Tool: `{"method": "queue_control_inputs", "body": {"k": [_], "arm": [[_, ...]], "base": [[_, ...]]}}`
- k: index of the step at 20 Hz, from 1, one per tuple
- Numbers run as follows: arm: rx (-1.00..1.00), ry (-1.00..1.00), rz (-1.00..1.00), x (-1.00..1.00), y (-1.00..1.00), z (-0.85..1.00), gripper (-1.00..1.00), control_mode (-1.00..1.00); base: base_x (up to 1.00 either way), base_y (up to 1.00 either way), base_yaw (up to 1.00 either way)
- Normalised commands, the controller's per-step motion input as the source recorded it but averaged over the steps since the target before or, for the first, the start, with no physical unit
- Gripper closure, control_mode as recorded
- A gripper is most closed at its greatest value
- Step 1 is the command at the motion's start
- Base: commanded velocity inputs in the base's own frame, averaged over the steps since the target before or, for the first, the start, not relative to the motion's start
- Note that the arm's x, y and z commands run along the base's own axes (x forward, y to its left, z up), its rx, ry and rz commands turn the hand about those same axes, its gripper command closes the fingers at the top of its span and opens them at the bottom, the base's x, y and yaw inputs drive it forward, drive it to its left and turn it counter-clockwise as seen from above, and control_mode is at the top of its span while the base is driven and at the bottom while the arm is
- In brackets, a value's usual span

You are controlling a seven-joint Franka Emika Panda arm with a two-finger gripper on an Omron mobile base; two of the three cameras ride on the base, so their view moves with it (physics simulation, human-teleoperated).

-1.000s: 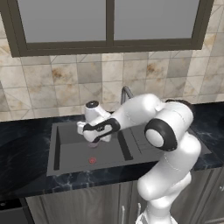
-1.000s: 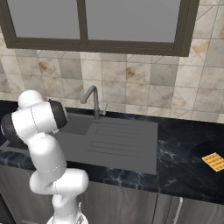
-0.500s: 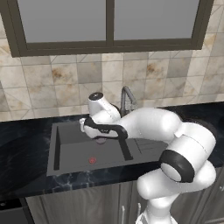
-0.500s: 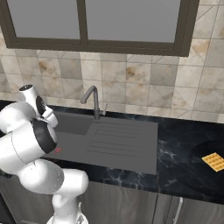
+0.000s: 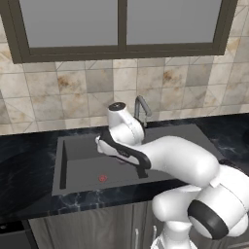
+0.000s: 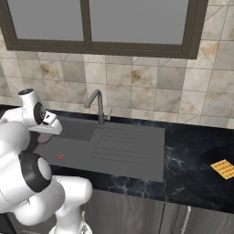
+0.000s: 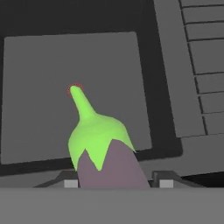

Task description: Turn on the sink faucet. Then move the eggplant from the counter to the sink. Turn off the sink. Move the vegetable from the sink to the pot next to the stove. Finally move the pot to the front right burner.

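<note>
Hand view, nearest first: the jaws are sitting about half open and clamping the eggplant [image 7: 107, 153] by its purple body, one dark fingertip [image 7: 71, 183] showing on each side of it, green stem pointing away from the hand. The eggplant is hanging over the sink [image 7: 39, 109] basin, stem tip lining up with the small red drain mark; the ribbed drainboard [image 7: 205, 65] is running along one side of that view.

Judgement: the step in hand is the eggplant going from sink to the pot next to the stove. To do it well, keep hold of it, clear of the basin wall and the drainboard edge, and carry it to the pot before letting go, then open fully and lift straight up so the fingers aren't dragging it. It is oblong, so it may roll a little when dropped from height.

Left base view: the gripper [image 5: 108, 146] is reaching over the basin, red drain mark [image 5: 102, 178] in front of it, and the sink faucet [image 5: 141, 108] is standing behind the wrist against the tiled wall. The eggplant itself is not readable there, the hand is covering it.

Right base view: the arm is bulking at the left, the faucet with its side lever is standing clear, the whole drainboard wing is laid out, and further along the black worktop [image 6: 192, 151] a small yellow waffle-like item [image 6: 224, 168] is lying well apart from the sink. Whether water is running, cannot tell in any view.
</note>
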Motion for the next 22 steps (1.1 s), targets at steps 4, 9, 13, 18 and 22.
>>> {"method": "queue_control_inputs", "body": {"k": [4,9,13,18,22], "arm": [[0.0,0.08,0.12,-0.17,-0.38,0.19,1.0,-1.0],[0.0,0.01,0.01,0.0,-0.01,0.0,1.0,-1.0],[0.0,0.0,0.0,0.0,0.0,0.0,1.0,-1.0],[0.0,0.0,0.0,-0.07,0.0,0.0,1.0,-1.0],[0.0,0.0,0.0,0.0,0.0,0.0,1.0,1.0]], "base": [[0.0,0.0,0.0],[0.0,0.0,0.0],[0.0,0.0,0.0],[0.0,0.0,0.0],[-0.4,-0.01,-0.11]]}}
